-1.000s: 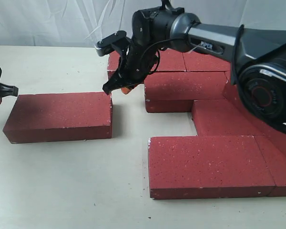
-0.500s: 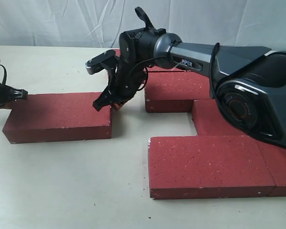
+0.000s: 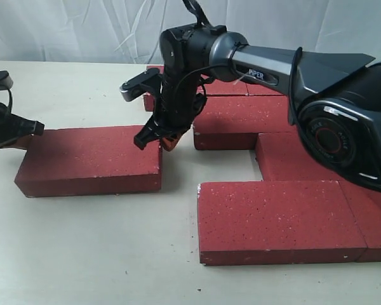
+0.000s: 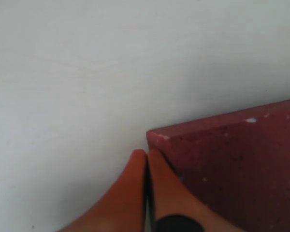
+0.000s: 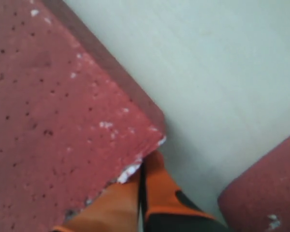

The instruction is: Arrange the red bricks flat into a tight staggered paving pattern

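Observation:
A loose red brick [image 3: 92, 155] lies flat on the table, left of the laid group of red bricks [image 3: 276, 213]. My left gripper [image 3: 33, 130] is shut with nothing in it; its orange fingertips [image 4: 146, 155] press against the brick's [image 4: 232, 159] far left corner. My right gripper [image 3: 167, 141] is shut and empty too; its orange tips [image 5: 144, 166] touch the chipped far right corner of the same brick [image 5: 58, 121]. The laid bricks form stepped rows at the right, with an open gap between them and the loose brick.
The right arm [image 3: 273, 63] reaches across above the rear bricks [image 3: 241, 114]. Bare pale table [image 3: 82, 254] spreads in front and to the left. A white cloth backdrop [image 3: 82, 28] closes the far side.
The loose brick has slid to the right, toward the laid group. My left gripper followed it right at its left corner. My right gripper dropped to the brick's far right corner.

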`<act>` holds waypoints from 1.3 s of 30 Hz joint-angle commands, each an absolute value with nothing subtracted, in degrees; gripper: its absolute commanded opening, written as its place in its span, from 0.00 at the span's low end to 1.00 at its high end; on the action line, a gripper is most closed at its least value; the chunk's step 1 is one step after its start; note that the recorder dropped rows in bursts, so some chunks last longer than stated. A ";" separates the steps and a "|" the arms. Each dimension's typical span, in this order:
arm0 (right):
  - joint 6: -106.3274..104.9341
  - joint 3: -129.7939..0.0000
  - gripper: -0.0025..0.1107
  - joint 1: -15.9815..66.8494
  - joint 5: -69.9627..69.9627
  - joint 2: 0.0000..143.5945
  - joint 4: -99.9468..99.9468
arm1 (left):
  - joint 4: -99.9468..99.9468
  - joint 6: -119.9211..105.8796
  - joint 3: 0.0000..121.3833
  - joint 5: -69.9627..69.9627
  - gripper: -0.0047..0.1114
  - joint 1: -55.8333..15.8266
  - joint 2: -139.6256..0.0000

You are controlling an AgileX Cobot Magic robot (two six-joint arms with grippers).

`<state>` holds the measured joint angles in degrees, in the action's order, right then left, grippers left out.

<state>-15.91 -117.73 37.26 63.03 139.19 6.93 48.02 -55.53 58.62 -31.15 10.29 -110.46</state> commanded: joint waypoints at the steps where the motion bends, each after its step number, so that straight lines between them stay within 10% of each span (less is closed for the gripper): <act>1: -15.98 -117.98 0.02 37.23 66.20 137.77 5.55 | 48.63 -55.66 58.84 -36.52 0.04 10.17 -110.58; 39: -11.51 -117.98 0.02 34.28 69.96 135.71 -6.33 | 48.24 -57.44 58.84 -31.88 0.04 8.43 -107.64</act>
<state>-10.64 -117.73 36.32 69.76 138.00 -5.87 47.69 -57.21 58.62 -33.74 8.18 -108.14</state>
